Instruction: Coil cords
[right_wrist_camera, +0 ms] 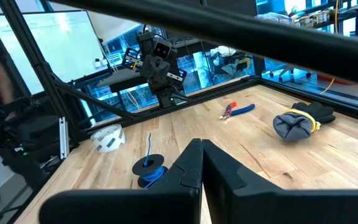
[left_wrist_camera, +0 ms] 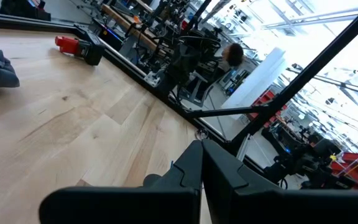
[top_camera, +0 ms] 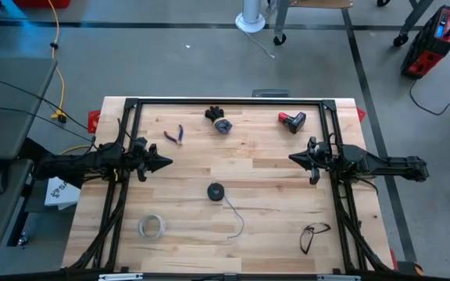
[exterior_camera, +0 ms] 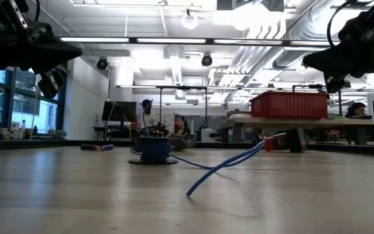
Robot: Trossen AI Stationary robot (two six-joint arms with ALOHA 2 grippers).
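Spool (top_camera: 216,191) with its wire (top_camera: 237,217) lies on the table (top_camera: 272,172), between and apart from both grippers, left (top_camera: 165,162) and right (top_camera: 294,158), each pressed together.

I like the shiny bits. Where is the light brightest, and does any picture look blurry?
Low view: ceiling lamps glare white; the near table looks soft, while the blue spool and its wire show clearly. Left wrist view: the windows wash out. High view: even light on the wood.
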